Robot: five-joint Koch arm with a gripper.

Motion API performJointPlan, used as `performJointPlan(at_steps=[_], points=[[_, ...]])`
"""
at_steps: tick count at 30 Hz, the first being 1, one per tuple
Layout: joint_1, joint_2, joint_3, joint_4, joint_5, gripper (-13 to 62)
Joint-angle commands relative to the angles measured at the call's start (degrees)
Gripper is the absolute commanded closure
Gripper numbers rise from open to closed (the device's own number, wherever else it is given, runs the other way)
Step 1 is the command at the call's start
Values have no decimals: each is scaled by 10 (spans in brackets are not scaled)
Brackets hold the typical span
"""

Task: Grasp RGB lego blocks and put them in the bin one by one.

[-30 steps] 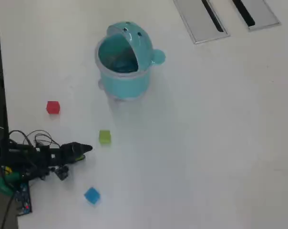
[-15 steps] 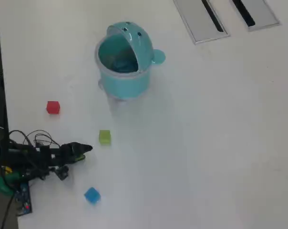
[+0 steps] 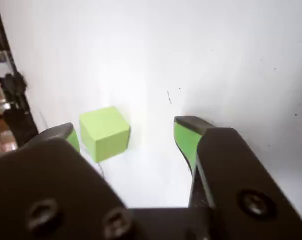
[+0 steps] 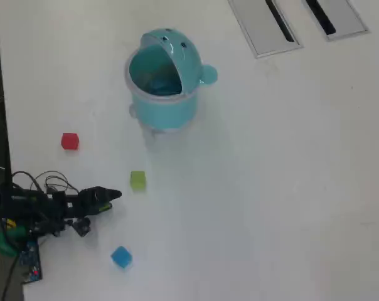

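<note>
1. Wrist view: the gripper point(image 3: 131, 137) fills the lower frame, its green-padded fingers point(image 3: 187, 140) spread wide and holding nothing; the yellow-green block point(image 3: 104, 132) sits on the white surface point(image 3: 216, 60) left of centre, just beside the left finger
2. Overhead view: the gripper point(image 4: 114, 195) lies at lower left, near the yellow-green block point(image 4: 138, 180); the red block point(image 4: 69, 141) sits at left, the blue block point(image 4: 121, 256) at the bottom, the teal bin point(image 4: 164, 81) at upper centre, its mouth showing
</note>
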Motion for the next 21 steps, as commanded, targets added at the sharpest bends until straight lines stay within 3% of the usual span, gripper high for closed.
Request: performJointPlan(at_steps=[1,14,21], points=[[-1,4,43,-1,5,149],[-3,11,43,-26,4,149],[-1,18,43,-146,-10,150]])
